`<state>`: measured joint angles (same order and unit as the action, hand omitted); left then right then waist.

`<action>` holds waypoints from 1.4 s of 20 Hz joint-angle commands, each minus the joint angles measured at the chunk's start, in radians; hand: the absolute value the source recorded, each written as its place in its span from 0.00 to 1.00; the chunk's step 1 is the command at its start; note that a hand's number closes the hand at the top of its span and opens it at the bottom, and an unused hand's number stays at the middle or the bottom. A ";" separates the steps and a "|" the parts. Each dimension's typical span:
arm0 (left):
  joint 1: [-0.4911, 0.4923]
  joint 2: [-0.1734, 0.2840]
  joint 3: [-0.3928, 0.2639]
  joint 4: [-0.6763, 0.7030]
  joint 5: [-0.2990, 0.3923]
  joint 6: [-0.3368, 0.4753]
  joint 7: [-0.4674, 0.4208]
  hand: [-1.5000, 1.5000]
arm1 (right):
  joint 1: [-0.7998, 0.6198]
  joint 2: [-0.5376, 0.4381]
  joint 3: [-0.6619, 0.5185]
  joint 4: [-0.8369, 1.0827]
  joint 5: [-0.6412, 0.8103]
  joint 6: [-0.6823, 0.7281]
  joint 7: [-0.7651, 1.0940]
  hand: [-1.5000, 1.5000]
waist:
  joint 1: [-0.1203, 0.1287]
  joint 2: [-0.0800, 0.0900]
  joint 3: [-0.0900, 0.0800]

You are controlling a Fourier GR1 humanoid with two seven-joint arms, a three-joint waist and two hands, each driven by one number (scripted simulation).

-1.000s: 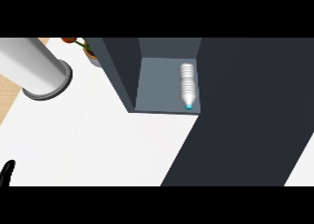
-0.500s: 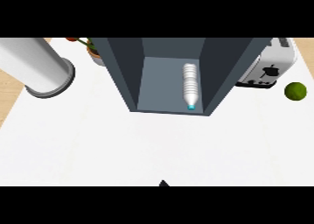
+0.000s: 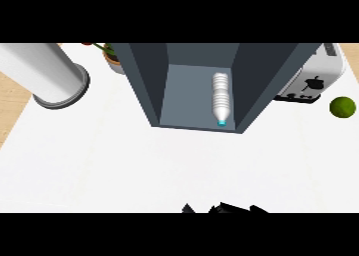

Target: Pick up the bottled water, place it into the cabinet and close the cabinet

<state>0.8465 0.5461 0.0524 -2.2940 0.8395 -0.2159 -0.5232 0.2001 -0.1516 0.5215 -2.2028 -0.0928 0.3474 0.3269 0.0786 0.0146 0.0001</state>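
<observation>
A toaster (image 3: 311, 80) and lime (image 3: 343, 106) sit right of the cabinet (image 3: 149, 80) holding the water bottle (image 3: 221, 99). One robot hand (image 3: 222, 209), cut off below; which hand, and whether apart or together, I cannot tell.

Clear ribbed plastic bottled water (image 3: 221, 98); matt grey cabinet (image 3: 156, 80); smooth white counter (image 3: 138, 165)

**Door swung clear, fingertips in view**

Gone from the right side since a second ago: the dark door panel, uncovering toaster (image 3: 309, 80) and lime (image 3: 343, 107). Risen at the bottom edge: more black fingers (image 3: 222, 208). Vanished: fingers at lower left.
</observation>
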 commanded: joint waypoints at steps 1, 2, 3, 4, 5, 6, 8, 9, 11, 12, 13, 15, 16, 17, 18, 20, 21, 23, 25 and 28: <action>0.020 0.006 0.052 0.031 0.046 -0.057 -0.014 0.00 | -0.160 0.144 -0.036 0.063 -0.137 -0.149 0.067 1.00 | 0.000 -0.004 -0.003; 0.025 0.012 0.056 0.002 0.062 -0.052 0.001 0.00 | -0.182 0.144 -0.020 0.104 -0.162 -0.169 0.045 1.00 | -0.005 -0.005 -0.001; 0.031 0.026 0.089 0.004 0.078 -0.063 0.003 0.00 | -0.241 0.145 -0.068 0.120 -0.194 -0.205 0.056 1.00 | 0.003 -0.004 -0.002; 0.011 0.002 0.078 0.036 0.072 -0.053 -0.004 0.00 | -0.309 0.147 -0.042 0.161 -0.211 -0.252 0.081 1.00 | -0.016 -0.006 -0.002; 0.046 0.028 0.112 0.006 0.114 -0.084 0.013 0.00 | -0.376 0.148 -0.152 0.188 -0.274 -0.223 0.084 1.00 | -0.005 -0.005 -0.001; 0.065 0.025 0.133 0.013 0.134 -0.110 0.003 0.00 | -0.428 0.148 -0.187 0.280 -0.270 -0.236 0.045 1.00 | 0.002 -0.005 0.000; 0.086 0.001 0.149 0.057 0.111 -0.150 -0.021 0.00 | -0.558 0.149 -0.258 0.318 -0.332 -0.245 0.117 1.00 | -0.014 -0.010 -0.001; 0.068 0.015 0.156 0.045 0.129 -0.145 -0.004 0.00 | -0.633 0.150 -0.271 0.390 -0.346 -0.269 0.118 1.00 | -0.016 -0.008 -0.001; 0.111 -0.005 0.184 0.014 0.140 -0.162 0.004 0.00 | -0.676 0.150 -0.336 0.496 -0.367 -0.200 0.080 1.00 | -0.031 -0.011 0.000; 0.134 0.012 0.232 0.044 0.182 -0.213 -0.010 0.00 | -0.737 0.151 -0.374 0.548 -0.386 -0.192 0.117 1.00 | -0.015 -0.010 0.000; 0.105 0.003 0.230 0.085 0.169 -0.211 -0.008 0.00 | -0.783 0.137 -0.405 0.594 -0.388 -0.176 0.109 1.00 | -0.029 -0.009 0.000; 0.149 -0.002 0.279 0.055 0.231 -0.238 0.011 0.00 | -0.790 0.110 -0.427 0.659 -0.404 -0.114 0.067 1.00 | -0.039 -0.011 0.001; 0.129 -0.006 0.260 0.057 0.196 -0.223 0.023 0.00 | -0.871 0.106 -0.460 0.701 -0.424 -0.116 0.089 1.00 | -0.041 -0.010 0.000; 0.167 -0.022 0.275 0.028 0.206 -0.253 0.022 0.00 | -0.888 0.122 -0.445 0.773 -0.392 -0.106 0.047 1.00 | -0.034 -0.010 0.000; 0.126 -0.068 0.211 0.032 0.135 -0.216 0.027 0.00 | -0.910 0.134 -0.429 0.822 -0.377 -0.080 0.014 1.00 | -0.043 -0.010 0.000; 0.170 -0.046 0.297 0.058 0.206 -0.281 0.025 0.00 | -0.994 0.133 -0.460 0.837 -0.388 -0.118 0.066 1.00 | -0.035 -0.012 0.000; 0.158 -0.052 0.285 0.024 0.211 -0.247 0.059 0.00 | -0.960 0.146 -0.436 0.853 -0.374 -0.086 0.028 1.00 | -0.046 -0.011 0.000; 0.191 -0.047 0.327 0.025 0.245 -0.283 0.058 0.00 | -1.012 0.136 -0.457 0.880 -0.385 -0.080 0.048 1.00 | -0.035 -0.011 0.000; 0.134 -0.079 0.286 0.103 0.184 -0.316 0.038 0.00 | -1.023 0.136 -0.458 0.924 -0.388 -0.064 0.040 1.00 | -0.037 -0.008 -0.001; 0.179 -0.037 0.334 0.051 0.269 -0.316 0.082 0.00 | -1.073 0.150 -0.466 0.943 -0.393 -0.094 0.057 1.00 | -0.026 -0.007 0.000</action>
<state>1.0161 0.4956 0.3631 -2.2444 1.0688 -0.5129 -0.4651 -0.6573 -0.0243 0.1358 -1.4260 -0.5086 0.3336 0.4013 0.0176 -0.0196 0.0210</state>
